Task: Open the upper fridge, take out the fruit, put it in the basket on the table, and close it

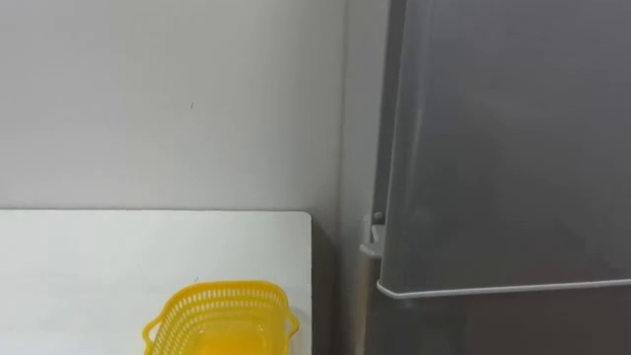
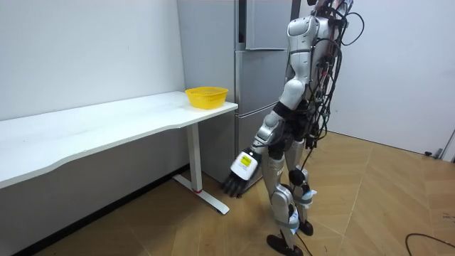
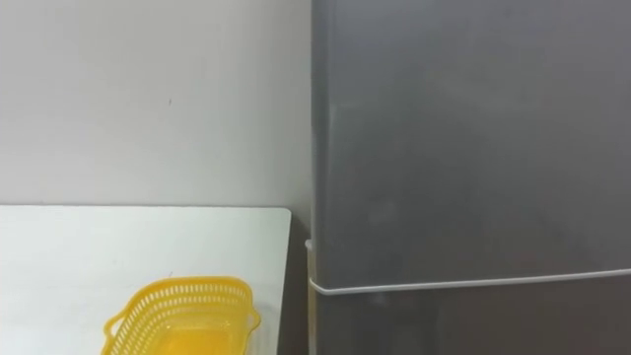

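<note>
Basket [image 1: 222, 314]: yellow, at white table [image 1: 99, 256] end.
Fridge [image 1: 503, 148]: grey, beside table; doors look shut to me.
Left hand [image 2: 240, 174]: hangs low, fingers loose, holding nothing.

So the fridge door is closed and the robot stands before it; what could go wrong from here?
1. The robot stands close to the closed upper door; swinging open, it may hit the robot's body.
2. The left robot hand hangs low near the table; lifting it may catch the table's edge.
3. The yellow basket sits at the table end beside the fridge; a wide arm move could knock it.
</note>
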Motion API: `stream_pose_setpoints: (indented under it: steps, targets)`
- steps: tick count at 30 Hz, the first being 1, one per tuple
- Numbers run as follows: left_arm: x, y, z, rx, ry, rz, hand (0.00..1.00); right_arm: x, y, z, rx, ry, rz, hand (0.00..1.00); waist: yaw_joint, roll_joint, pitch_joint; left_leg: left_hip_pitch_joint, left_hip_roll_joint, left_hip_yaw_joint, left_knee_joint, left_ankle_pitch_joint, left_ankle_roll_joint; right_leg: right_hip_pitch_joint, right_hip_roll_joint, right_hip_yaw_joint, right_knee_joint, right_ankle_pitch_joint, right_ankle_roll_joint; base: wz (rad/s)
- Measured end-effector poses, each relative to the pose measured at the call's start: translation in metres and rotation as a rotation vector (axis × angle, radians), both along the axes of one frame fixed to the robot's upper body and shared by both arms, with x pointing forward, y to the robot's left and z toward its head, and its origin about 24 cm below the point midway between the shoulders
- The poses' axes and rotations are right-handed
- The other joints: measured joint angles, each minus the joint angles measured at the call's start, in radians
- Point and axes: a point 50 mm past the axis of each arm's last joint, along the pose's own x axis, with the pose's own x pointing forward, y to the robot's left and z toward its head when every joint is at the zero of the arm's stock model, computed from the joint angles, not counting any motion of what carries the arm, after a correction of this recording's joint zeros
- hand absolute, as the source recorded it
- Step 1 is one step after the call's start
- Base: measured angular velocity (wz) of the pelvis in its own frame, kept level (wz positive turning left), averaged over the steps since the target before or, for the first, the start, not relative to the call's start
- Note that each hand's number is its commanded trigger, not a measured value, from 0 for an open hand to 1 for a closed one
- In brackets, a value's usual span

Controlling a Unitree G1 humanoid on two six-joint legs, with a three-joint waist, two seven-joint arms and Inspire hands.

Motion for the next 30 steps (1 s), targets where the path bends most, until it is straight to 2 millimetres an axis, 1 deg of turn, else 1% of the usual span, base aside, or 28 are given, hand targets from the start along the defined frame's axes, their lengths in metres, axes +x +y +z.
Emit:
stream_pose_setpoints:
  steps: [1, 2, 4, 5, 7, 8, 10, 11, 12, 14, 15, 16, 17, 18, 19, 20, 22, 23, 26, 27, 28, 29, 30]
  targets:
    - [0.009, 0.006, 0.006, 0.049, -0.071, 0.038, 0.0, 0.001, -0.001, 0.0, -0.003, -0.01, -0.001, 0.0, 0.003, 0.0, 0.0001, 0.0, 0.0, -0.001, 0.0, 0.0, 0.0, 0.001, -0.001, -0.005, 0.0, 0.0, 0.0, 0.0]
    - [0.014, 0.009, 0.009, 0.071, -0.104, 0.057, 0.0, 0.001, -0.002, 0.0, -0.004, -0.014, 0.001, 0.0, 0.005, 0.0, 0.0001, 0.0, 0.0, -0.001, 0.0, 0.0, 0.0, 0.0, -0.001, -0.006, 0.0, 0.0, 0.0, 0.0]
    - [0.031, 0.017, 0.022, 0.137, -0.239, 0.147, 0.0, 0.001, -0.003, 0.001, -0.004, -0.028, -0.01, 0.0, 0.015, 0.008, -0.0046, 0.0, -0.001, -0.001, 0.0, 0.0, 0.0, 0.0, -0.001, -0.005, 0.001, 0.001, 0.0, 0.0]
    - [0.036, 0.019, 0.027, 0.155, -0.272, 0.167, 0.0, 0.0, -0.003, 0.001, -0.005, -0.033, -0.02, 0.0, 0.018, 0.009, -0.0048, 0.0, -0.001, -0.001, 0.0, 0.0, 0.0, -0.001, -0.001, -0.005, 0.001, 0.001, 0.0, 0.0]
    - [0.054, 0.026, 0.046, 0.244, -0.407, 0.23, 0.0, 0.002, -0.005, 0.002, -0.017, -0.057, -0.029, 0.0, 0.025, 0.009, -0.0051, 0.001, -0.001, -0.001, 0.0, 0.0, 0.0, -0.002, -0.001, -0.005, 0.003, 0.001, 0.0, 0.0]
    - [0.057, 0.028, 0.05, 0.267, -0.436, 0.243, 0.0, 0.004, -0.006, 0.002, -0.02, -0.064, -0.03, 0.0, 0.026, 0.011, -0.0057, 0.002, -0.001, -0.001, 0.0, 0.0, 0.0, -0.001, -0.001, -0.005, 0.003, 0.001, 0.0, 0.0]
    - [0.065, 0.035, 0.066, 0.345, -0.528, 0.291, 0.0, 0.007, -0.008, 0.003, -0.024, -0.092, -0.053, 0.0, 0.032, 0.018, -0.0063, 0.008, -0.001, 0.001, -0.001, 0.0, 0.0, -0.002, 0.005, 0.004, 0.007, 0.001, 0.0, -0.1]
    - [0.068, 0.04, 0.076, 0.39, -0.577, 0.324, 0.0, 0.003, -0.008, 0.003, -0.025, -0.096, -0.056, 0.0, 0.035, 0.022, -0.007, 0.009, 0.0, 0.001, -0.001, 0.0, 0.0, -0.002, 0.007, 0.007, 0.007, 0.002, 0.0, -0.1]
    - [0.071, 0.042, 0.081, 0.412, -0.601, 0.337, 0.0, 0.003, -0.008, 0.003, -0.025, -0.099, -0.056, 0.0, 0.039, 0.024, -0.007, 0.009, 0.0, 0.001, -0.001, 0.0, 0.0, -0.002, 0.007, 0.009, 0.007, 0.002, -0.001, -0.09]
    - [0.078, 0.05, 0.104, 0.509, -0.713, 0.386, 0.0, -0.002, -0.008, 0.003, -0.028, -0.095, -0.059, 0.0, 0.055, 0.033, -0.0098, 0.01, 0.001, 0.0, -0.006, 0.0, 0.0, -0.009, 0.008, 0.016, 0.013, 0.002, -0.001, -0.07]
    - [0.079, 0.052, 0.109, 0.53, -0.737, 0.398, 0.0, -0.002, -0.008, 0.003, -0.027, -0.095, -0.059, 0.0, 0.059, 0.036, -0.0112, 0.009, 0.001, 0.0, -0.008, 0.0, 0.0, -0.012, 0.008, 0.017, 0.016, 0.002, -0.001, -0.05]
    - [0.081, 0.055, 0.119, 0.562, -0.787, 0.421, 0.0, -0.006, -0.007, 0.003, -0.024, -0.086, -0.062, 0.0, 0.067, 0.04, -0.0124, 0.008, 0.001, 0.0, -0.008, 0.0, 0.0, -0.017, 0.008, 0.018, 0.017, 0.002, -0.001, 0.0]
    - [0.083, 0.057, 0.126, 0.571, -0.819, 0.435, 0.0, -0.008, -0.007, 0.003, -0.02, -0.081, -0.064, 0.0, 0.069, 0.04, -0.0122, 0.009, 0.001, -0.001, -0.008, 0.0, 0.0, -0.017, 0.008, 0.018, 0.018, 0.002, -0.001, 0.0]
    - [0.087, 0.058, 0.139, 0.588, -0.889, 0.455, 0.0, -0.013, -0.006, 0.003, -0.011, -0.074, -0.066, 0.0, 0.076, 0.042, -0.012, 0.009, 0.0, -0.002, -0.007, 0.0, 0.0, -0.016, 0.008, 0.018, 0.019, 0.002, -0.001, 0.0]
    - [0.09, 0.059, 0.151, 0.608, -0.953, 0.472, 0.0, -0.015, -0.006, 0.003, -0.007, -0.068, -0.068, 0.0, 0.077, 0.043, -0.0114, 0.007, 0.0, -0.004, -0.006, 0.0, 0.0, -0.016, 0.007, 0.017, 0.02, 0.002, -0.001, 0.0]
    - [0.091, 0.059, 0.156, 0.617, -0.981, 0.475, 0.0, -0.015, -0.006, 0.003, -0.006, -0.068, -0.069, 0.0, 0.076, 0.044, -0.011, 0.006, -0.001, -0.004, -0.005, 0.0, 0.0, -0.017, 0.007, 0.017, 0.021, 0.002, -0.001, 0.0]
    - [0.097, 0.058, 0.177, 0.632, -1.088, 0.457, 0.0, -0.015, -0.004, 0.003, 0.002, -0.07, -0.066, 0.0, 0.071, 0.042, -0.01, -0.001, -0.001, -0.011, 0.001, 0.0, 0.0, -0.018, 0.005, 0.012, 0.021, 0.002, -0.001, 0.05]
    - [0.099, 0.057, 0.183, 0.632, -1.116, 0.448, 0.0, -0.015, -0.004, 0.003, 0.005, -0.072, -0.065, 0.0, 0.071, 0.042, -0.0096, -0.001, -0.001, -0.012, 0.001, 0.0, 0.0, -0.018, 0.003, 0.012, 0.02, 0.002, -0.001, 0.05]
    - [0.11, 0.051, 0.217, 0.632, -1.289, 0.354, 0.0, -0.013, -0.003, 0.002, 0.03, -0.075, -0.062, 0.0, 0.064, 0.037, -0.0067, -0.003, -0.002, -0.016, 0.002, 0.0, 0.0, -0.018, 0.0, 0.01, 0.014, 0.002, -0.001, 0.04]
    - [0.112, 0.049, 0.222, 0.628, -1.312, 0.332, 0.0, -0.013, -0.002, 0.002, 0.036, -0.075, -0.062, 0.0, 0.062, 0.036, -0.0057, -0.004, -0.002, -0.017, 0.002, 0.0, 0.0, -0.018, 0.0, 0.009, 0.015, 0.002, -0.001, 0.04]
    - [0.115, 0.045, 0.231, 0.611, -1.358, 0.295, 0.0, -0.011, -0.002, 0.002, 0.046, -0.074, -0.06, 0.0, 0.053, 0.039, -0.0079, -0.005, -0.003, -0.019, 0.002, 0.0, 0.001, -0.018, -0.001, 0.006, 0.014, 0.002, -0.001, 0.05]
    - [0.119, 0.039, 0.24, 0.564, -1.418, 0.273, 0.0, -0.011, -0.001, 0.002, 0.054, -0.073, -0.058, 0.0, 0.046, 0.036, -0.0058, -0.006, -0.004, -0.02, 0.002, 0.001, 0.002, -0.018, -0.002, 0.004, 0.014, 0.002, -0.001, 0.04]
    - [0.12, 0.036, 0.244, 0.543, -1.444, 0.253, 0.0, -0.012, -0.001, 0.002, 0.058, -0.071, -0.059, 0.0, 0.043, 0.033, -0.004, -0.007, -0.004, -0.02, 0.003, 0.001, 0.002, -0.018, -0.003, 0.003, 0.015, 0.002, -0.001, 0.0]
